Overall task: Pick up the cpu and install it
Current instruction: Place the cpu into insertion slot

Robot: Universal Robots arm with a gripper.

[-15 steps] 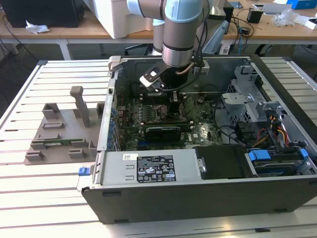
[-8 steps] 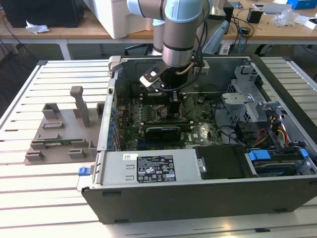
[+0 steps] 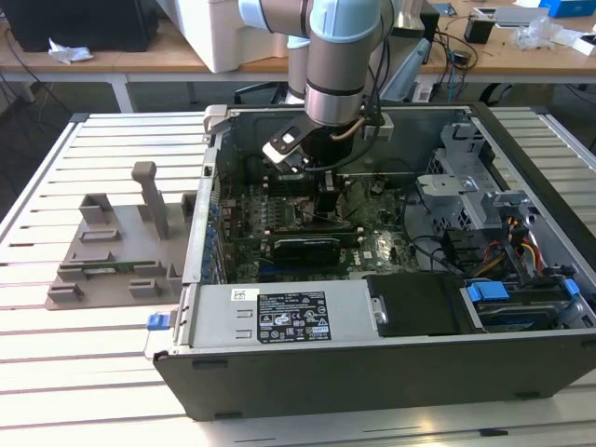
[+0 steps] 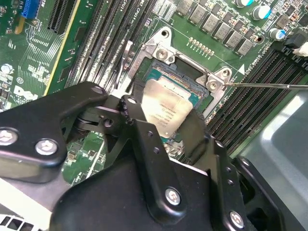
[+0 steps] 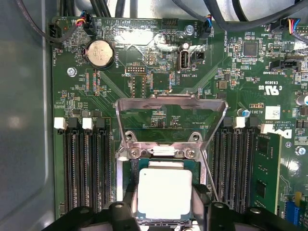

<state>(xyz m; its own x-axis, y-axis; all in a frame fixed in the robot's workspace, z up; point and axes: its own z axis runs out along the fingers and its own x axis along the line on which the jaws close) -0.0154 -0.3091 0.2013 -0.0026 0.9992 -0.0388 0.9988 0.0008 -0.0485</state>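
Gripping the cpu (image 5: pixel 164 190) over the open socket (image 5: pixel 163 152), your gripper (image 5: pixel 163 209) has pickup done; seating and latching remain.

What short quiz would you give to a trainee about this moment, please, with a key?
1. True or false: the load plate is closed over the cpu.
2. The gripper is shut on: A a cable; B the cpu; C a screw.
3. Fill in: in the exterior view the arm reaches down into the open computer ___.
Key: 1 false, the load plate stands swung open; 2 B; 3 case.
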